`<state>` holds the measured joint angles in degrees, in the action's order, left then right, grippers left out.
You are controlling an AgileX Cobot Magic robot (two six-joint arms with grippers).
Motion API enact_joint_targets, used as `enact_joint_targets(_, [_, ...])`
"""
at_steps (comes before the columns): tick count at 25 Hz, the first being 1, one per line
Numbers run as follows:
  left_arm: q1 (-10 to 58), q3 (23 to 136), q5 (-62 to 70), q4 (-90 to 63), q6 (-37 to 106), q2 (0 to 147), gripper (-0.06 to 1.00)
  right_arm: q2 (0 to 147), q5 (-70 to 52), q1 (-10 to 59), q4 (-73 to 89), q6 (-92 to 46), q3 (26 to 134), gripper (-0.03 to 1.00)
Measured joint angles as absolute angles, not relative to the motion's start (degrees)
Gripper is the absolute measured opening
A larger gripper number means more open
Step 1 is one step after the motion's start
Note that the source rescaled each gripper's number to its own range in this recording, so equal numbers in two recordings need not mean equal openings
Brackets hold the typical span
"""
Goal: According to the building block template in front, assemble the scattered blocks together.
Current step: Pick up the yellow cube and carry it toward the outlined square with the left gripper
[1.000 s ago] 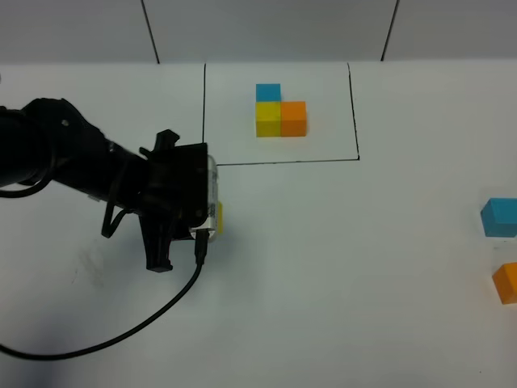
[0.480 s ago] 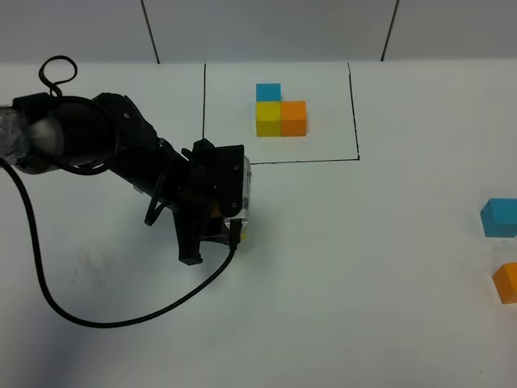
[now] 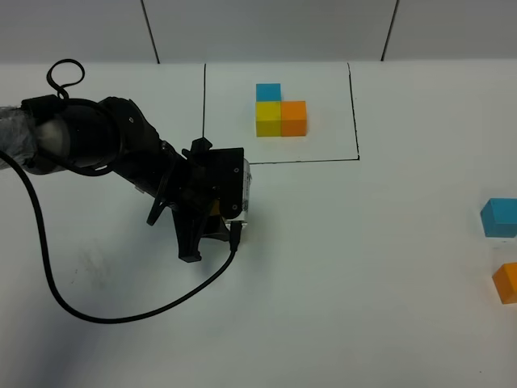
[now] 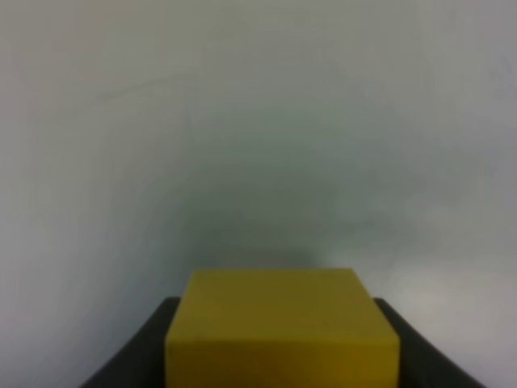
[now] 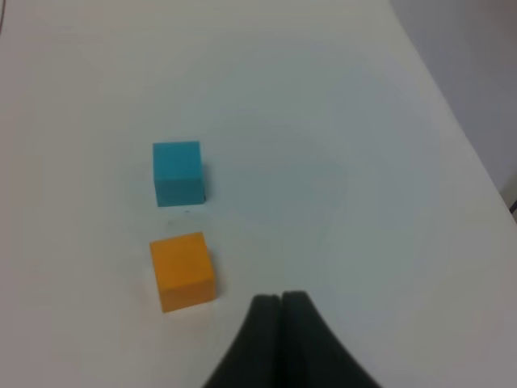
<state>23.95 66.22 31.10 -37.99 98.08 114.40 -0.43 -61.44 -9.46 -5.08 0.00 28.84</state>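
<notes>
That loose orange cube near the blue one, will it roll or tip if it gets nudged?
The orange cube sits flat on the white table, so it would probably slide, not roll. Equal-looking sides suggest it is unlikely to tip. Crisp edges hint at a stiff block.

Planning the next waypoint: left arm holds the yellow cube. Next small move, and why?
Likely lower and release: yellow cube is held between the left fingers over bare table near the template's frame; blue cube and orange cube lie far right.
</notes>
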Motion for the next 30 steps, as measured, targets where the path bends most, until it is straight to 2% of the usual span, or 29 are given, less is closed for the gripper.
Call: enact_joint_targets(30, [23.95,66.54,28.47,-39.07,96.61,118.26,0.50,-0.43,-61.44,-9.46,-5.08,0.00,28.84,0.00])
